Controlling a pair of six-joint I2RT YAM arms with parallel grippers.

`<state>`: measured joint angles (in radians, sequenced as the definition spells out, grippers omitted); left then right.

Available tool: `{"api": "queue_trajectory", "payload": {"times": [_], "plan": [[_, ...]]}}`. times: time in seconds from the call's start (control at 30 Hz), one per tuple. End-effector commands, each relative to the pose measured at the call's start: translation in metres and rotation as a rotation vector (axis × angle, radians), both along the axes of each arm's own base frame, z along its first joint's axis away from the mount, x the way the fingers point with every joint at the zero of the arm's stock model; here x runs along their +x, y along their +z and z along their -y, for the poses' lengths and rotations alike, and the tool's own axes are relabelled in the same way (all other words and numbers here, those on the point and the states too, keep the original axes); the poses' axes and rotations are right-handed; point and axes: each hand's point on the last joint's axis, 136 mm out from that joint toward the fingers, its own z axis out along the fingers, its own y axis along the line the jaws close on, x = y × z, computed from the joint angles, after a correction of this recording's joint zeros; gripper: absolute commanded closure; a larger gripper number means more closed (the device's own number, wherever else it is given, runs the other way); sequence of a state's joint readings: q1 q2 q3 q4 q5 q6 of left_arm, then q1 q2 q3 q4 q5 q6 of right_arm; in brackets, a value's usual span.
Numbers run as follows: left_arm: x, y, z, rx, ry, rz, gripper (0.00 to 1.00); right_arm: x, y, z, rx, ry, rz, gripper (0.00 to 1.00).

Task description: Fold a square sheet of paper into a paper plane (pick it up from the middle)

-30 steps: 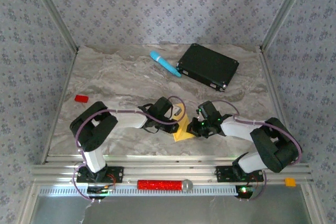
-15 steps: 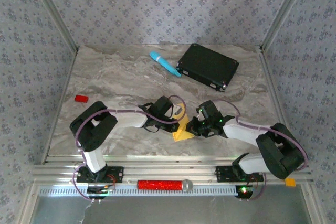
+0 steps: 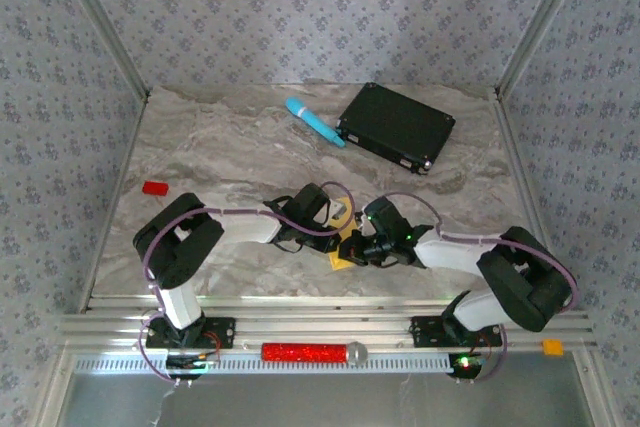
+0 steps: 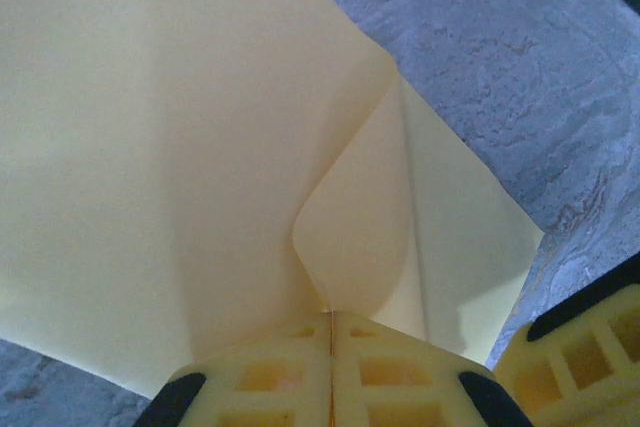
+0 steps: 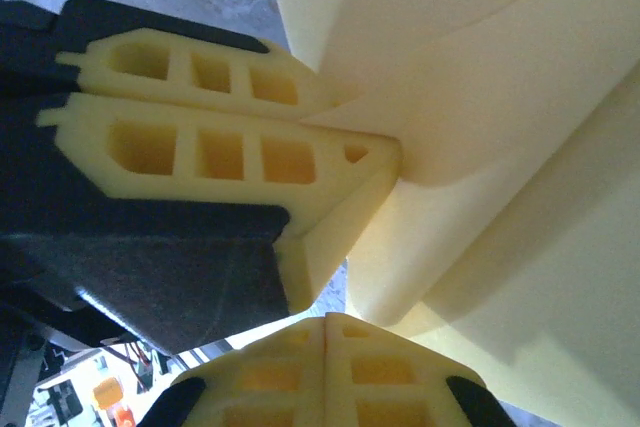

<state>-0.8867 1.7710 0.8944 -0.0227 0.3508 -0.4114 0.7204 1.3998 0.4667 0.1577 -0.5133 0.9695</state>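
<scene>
**The left claw nips the sheet near the table's front edge**

Top view: the paper shows as a small yellow patch near the front of the table, between the two claws. The left claw sits at its far-left side and the right claw at its right, the two nearly touching.

Left wrist: the left claw is pressed together on the paper. A soft rolled fold rises straight out of the seam between its tips. A finger of the right claw lies just beside the sheet's lower right corner.

Right wrist: the right claw is likewise closed, but the paper passes beside its tips, not pinched between them. The left claw grips the same fold just above.

The sheet is likely very light, limp and easy to crease or tear. It is best held at an edge or a fold, with no pulling between two grips.
</scene>
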Motion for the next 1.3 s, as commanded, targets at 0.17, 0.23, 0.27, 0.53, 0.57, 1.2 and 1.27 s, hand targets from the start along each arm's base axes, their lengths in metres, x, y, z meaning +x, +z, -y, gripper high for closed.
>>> {"api": "queue_trajectory", "payload": {"times": [0.17, 0.23, 0.27, 0.53, 0.57, 1.2, 1.27], "plan": [[-0.002, -0.001, 0.003, -0.001, -0.014, -0.001, 0.92, -0.01, 0.0, -0.011, 0.05, 0.008, -0.004, 0.95], [-0.002, 0.0, 0.004, -0.003, -0.017, 0.0, 0.92, -0.01, -0.002, -0.012, 0.048, 0.008, -0.003, 0.95], [-0.001, 0.0, 0.004, -0.004, -0.016, 0.0, 0.92, -0.01, -0.002, -0.013, 0.05, 0.007, -0.004, 0.95], [-0.001, 0.001, 0.004, -0.005, -0.016, 0.004, 0.92, -0.012, -0.014, -0.013, 0.034, 0.008, -0.025, 0.96], [-0.001, 0.002, 0.004, -0.006, -0.016, 0.003, 0.92, -0.012, -0.016, -0.013, 0.031, 0.006, -0.026, 0.96], [0.002, 0.004, 0.005, -0.009, -0.015, 0.012, 0.92, -0.006, -0.008, 0.006, 0.024, -0.051, -0.007, 0.94], [0.002, 0.004, 0.005, -0.008, -0.015, 0.012, 0.92, -0.004, -0.008, 0.016, 0.013, -0.073, -0.006, 0.94]]}}
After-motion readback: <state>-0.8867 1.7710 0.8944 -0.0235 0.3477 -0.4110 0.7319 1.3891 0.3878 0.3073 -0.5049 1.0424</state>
